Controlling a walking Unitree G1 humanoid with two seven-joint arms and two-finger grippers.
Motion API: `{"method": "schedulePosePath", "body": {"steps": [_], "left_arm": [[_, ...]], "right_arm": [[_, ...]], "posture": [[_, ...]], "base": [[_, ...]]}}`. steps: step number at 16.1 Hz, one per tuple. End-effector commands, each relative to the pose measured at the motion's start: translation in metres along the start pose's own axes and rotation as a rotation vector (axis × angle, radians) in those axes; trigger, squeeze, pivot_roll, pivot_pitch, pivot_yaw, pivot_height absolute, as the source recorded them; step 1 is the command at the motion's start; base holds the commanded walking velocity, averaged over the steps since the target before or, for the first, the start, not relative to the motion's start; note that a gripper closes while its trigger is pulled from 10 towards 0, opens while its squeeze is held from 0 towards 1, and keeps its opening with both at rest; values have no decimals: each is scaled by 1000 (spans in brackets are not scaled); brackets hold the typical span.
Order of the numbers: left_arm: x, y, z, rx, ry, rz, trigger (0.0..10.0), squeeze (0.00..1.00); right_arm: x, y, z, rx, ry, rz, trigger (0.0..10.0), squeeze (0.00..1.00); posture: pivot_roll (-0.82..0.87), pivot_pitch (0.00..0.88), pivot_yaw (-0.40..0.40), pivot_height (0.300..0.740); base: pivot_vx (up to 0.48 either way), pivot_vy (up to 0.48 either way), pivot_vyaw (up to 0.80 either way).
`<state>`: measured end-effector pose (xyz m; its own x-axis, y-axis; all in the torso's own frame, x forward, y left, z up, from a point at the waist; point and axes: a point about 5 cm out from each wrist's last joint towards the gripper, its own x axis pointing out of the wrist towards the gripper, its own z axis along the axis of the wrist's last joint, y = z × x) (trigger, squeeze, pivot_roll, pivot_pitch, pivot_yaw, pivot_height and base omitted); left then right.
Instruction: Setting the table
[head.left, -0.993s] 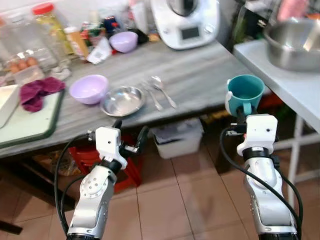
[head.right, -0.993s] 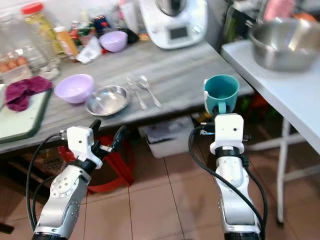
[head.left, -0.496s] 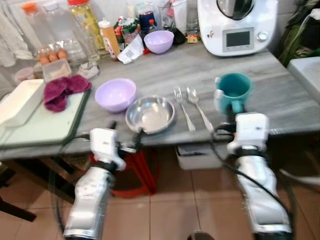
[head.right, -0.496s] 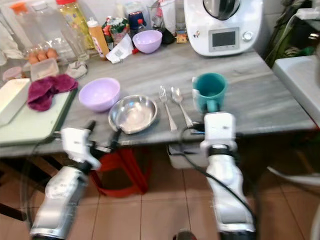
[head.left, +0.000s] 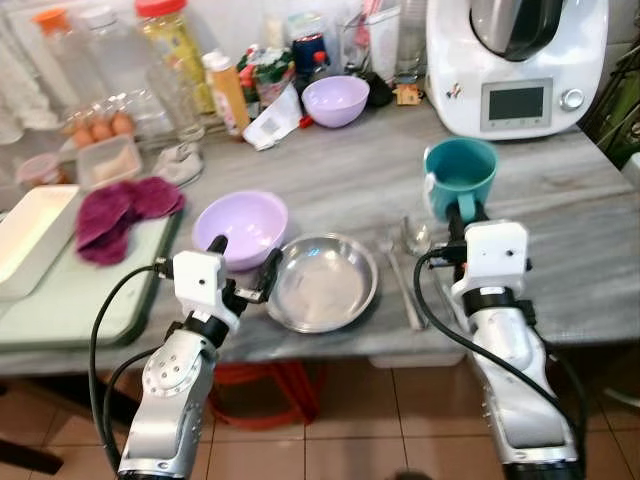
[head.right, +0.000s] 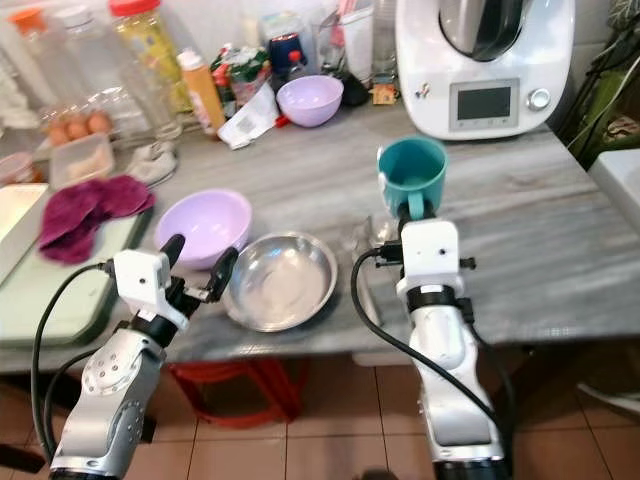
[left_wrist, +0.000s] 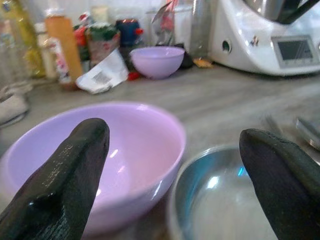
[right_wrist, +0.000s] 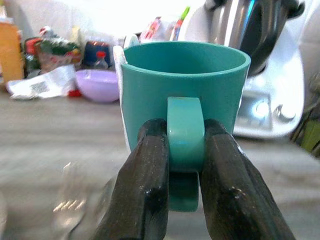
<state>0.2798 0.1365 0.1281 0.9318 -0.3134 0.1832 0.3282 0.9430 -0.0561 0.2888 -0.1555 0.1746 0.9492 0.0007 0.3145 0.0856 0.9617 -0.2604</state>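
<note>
Right wrist view: right gripper (right_wrist: 186, 150) pinching teal mug (right_wrist: 185, 95) by handle, now carried over the counter (head.left: 340, 160), at two o'clock of steel bowl (head.left: 322, 282). Left gripper (left_wrist: 175, 165) spread. Placement likely imminent.

- A teal mug (head.left: 461, 178) is pinched between black fingers (right_wrist: 145, 200).
- Two lilac bowls (head.left: 241, 228) (head.left: 334, 100) are seen on a grey, streaked table (head.left: 560, 240).
- A shiny steel dish (head.left: 322, 283) is shown.
- A magenta cloth (head.left: 122, 207) is laid on a pale green board (head.left: 90, 290).
- A white appliance (head.left: 516, 62) is seen.
</note>
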Motion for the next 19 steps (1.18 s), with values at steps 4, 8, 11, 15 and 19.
{"method": "schedulePosePath", "body": {"steps": [4,8,11,15,19], "left_arm": [[-4,2,8,14,-18,15,10000,0],[-17,12,23,94,-65,63,10000,0],[-31,13,19,130,-38,32,10000,0],[-44,13,10,150,15,-6,10000,0],[-49,22,2,152,53,-24,10000,0]], "right_arm": [[3,-2,13,-34,-70,17,10000,0],[1,1,15,-56,-82,51,10000,0],[2,6,16,-44,-87,112,10000,0],[12,18,21,49,-92,224,10000,0],[21,28,25,111,-93,307,10000,0]], "posture": [[-125,113,97,740],[-127,121,91,740],[-121,123,83,740],[-113,124,74,740],[-110,123,74,740]], "base": [[68,0,0],[0,0,0],[0,0,0],[0,0,0],[0,0,0]]}}
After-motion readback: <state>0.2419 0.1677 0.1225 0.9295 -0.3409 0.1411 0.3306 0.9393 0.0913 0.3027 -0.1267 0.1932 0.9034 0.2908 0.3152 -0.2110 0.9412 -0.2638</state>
